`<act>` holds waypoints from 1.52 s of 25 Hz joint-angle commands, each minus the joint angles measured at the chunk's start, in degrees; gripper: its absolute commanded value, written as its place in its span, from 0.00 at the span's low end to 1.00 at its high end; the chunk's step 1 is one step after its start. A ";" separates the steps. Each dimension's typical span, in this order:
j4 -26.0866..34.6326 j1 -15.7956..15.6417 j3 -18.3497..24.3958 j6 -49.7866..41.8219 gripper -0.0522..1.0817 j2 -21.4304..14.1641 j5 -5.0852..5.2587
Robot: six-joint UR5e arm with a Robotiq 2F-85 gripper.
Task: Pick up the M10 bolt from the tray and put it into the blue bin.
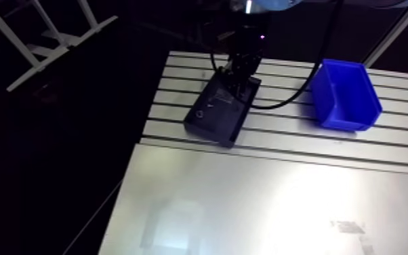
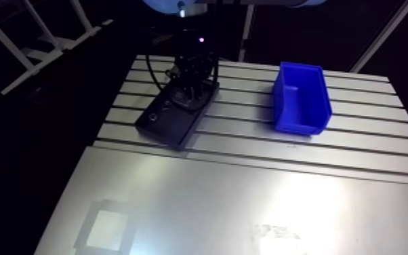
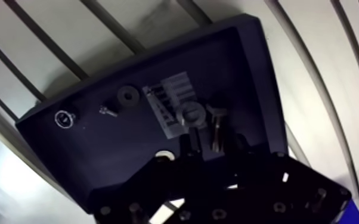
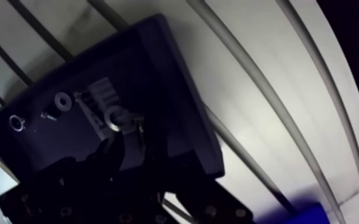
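A black tray (image 1: 213, 119) lies on the slotted table, left of the blue bin (image 1: 345, 95). In the wrist view the M10 bolt (image 3: 217, 119) lies flat on the tray floor, its head pointing away from me, beside a large nut (image 3: 191, 114) and a paper label (image 3: 169, 102). My gripper (image 3: 216, 140) is down inside the tray at its far end. One dark finger (image 3: 194, 142) stands on each side of the bolt's shank, with small gaps showing, so it is open around the bolt. The bin is apart to the right and looks empty.
Further along the tray lie a washer (image 3: 128, 95), a small screw (image 3: 107, 110) and a ring (image 3: 64, 118). A smooth metal plate (image 1: 268, 203) covers the table's near part. A white frame (image 1: 51, 34) stands off the table's far left.
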State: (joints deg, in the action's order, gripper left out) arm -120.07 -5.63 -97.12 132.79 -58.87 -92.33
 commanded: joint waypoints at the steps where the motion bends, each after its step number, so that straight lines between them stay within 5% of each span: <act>1: -1.54 0.00 -0.30 0.07 0.61 0.30 0.00; 38: -3.12 0.18 -0.48 2.61 0.83 -1.20 0.00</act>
State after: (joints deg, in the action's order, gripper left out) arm -123.19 -5.51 -97.64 134.64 -59.22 -92.26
